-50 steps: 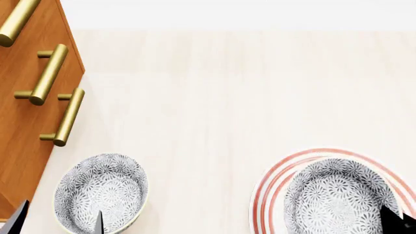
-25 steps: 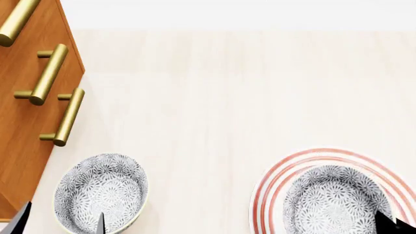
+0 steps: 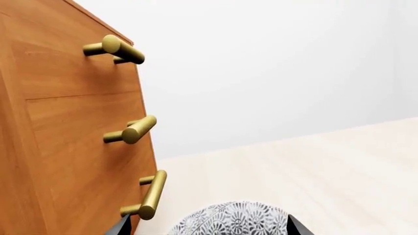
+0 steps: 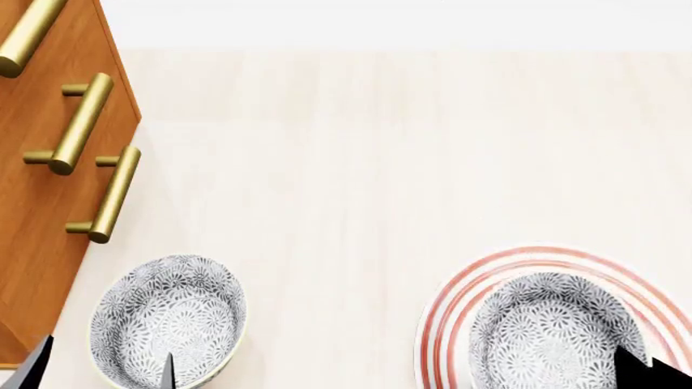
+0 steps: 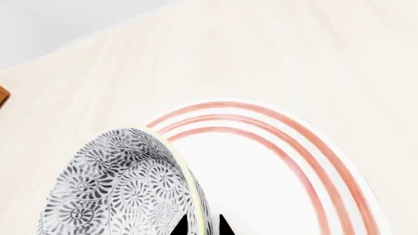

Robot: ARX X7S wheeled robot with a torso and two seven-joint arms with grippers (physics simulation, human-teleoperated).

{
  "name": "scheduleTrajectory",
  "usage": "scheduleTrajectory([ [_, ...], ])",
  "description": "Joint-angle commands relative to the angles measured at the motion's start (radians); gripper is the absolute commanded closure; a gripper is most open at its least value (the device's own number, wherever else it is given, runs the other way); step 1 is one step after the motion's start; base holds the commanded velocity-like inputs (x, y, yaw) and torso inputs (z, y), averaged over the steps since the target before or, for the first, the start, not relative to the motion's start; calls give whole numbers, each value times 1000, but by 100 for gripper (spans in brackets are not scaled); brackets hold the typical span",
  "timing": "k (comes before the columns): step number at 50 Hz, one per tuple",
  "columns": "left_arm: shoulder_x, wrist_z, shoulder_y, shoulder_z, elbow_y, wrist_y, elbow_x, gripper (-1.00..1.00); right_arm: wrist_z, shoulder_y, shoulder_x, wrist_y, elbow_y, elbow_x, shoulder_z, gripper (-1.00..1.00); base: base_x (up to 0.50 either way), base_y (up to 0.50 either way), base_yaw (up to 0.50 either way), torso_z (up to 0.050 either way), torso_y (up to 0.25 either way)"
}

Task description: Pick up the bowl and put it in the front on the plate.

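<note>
My right gripper (image 5: pixel 201 226) pinches the rim of the bowl (image 4: pixel 552 328), one finger inside the wall, one outside, as the right wrist view shows. The bowl sits over the plate (image 4: pixel 449 304), near right of the scene. Against a second ago it has slid toward me and looks lower: more bare white plate and red ring show on its far side, and the far rim reads further down in the head view. Between half a second ago and now only a small further shift. My read: the bowl is about seated on the near part of the plate, so the placing step is nearly done and release comes next. Whether its base touches the plate yet, I cannot tell.

My left gripper (image 4: pixel 97 365) has not moved, fingers spread either side of the second bowl (image 4: pixel 168 320) at near left, one tip outside it, one over its inside. That bowl, the cabinet (image 4: pixel 44 203) and its brass handles (image 4: pixel 81 121) are unchanged.
</note>
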Motion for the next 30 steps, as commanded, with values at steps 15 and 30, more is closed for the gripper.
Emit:
scheduleTrajectory([
  [15, 5, 6, -2, -5, -1, -6, -3, -100, 14, 32, -33, 33, 38, -6, 29, -100, 0, 0, 0, 0, 0],
  [30, 1, -3, -3, -4, 2, 0, 2, -100, 113, 49, 81, -112, -51, -48, 79, -100, 0, 0, 0, 0, 0],
])
